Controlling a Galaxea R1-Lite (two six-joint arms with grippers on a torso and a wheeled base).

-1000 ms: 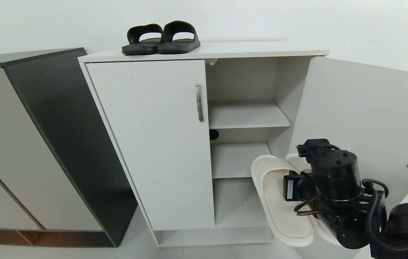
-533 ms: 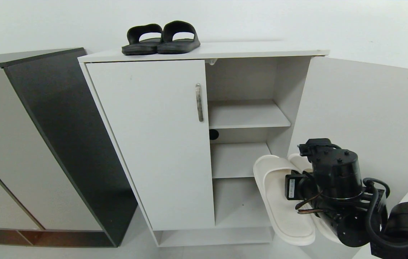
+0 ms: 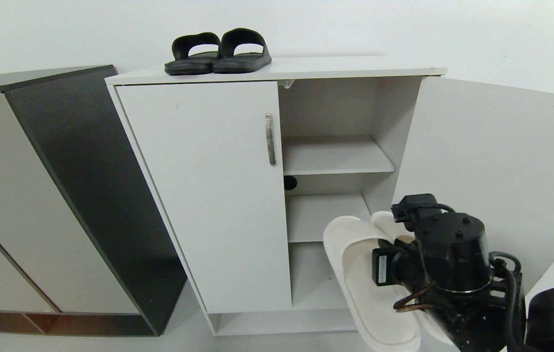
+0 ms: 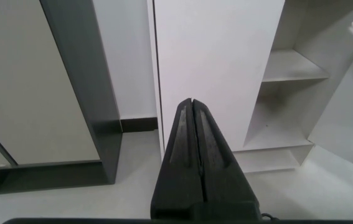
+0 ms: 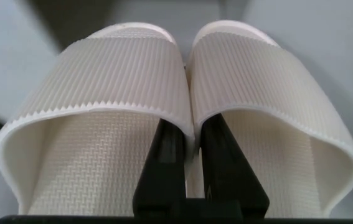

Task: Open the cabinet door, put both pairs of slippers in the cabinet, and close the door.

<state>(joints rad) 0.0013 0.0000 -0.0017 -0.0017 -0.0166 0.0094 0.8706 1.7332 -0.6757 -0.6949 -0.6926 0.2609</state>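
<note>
Two white slippers [image 3: 355, 264], light and squashy foam by the look of them, hang before the lower shelves of the open cabinet [image 3: 335, 156], the right end effector [image 5: 193, 134] clamped on their adjoining inner strap edges, seemingly a sound hold.

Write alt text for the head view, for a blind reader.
The right gripper holds a pair of white slippers in front of the open white cabinet. Black slippers sit on its top; its left door is shut.
</note>
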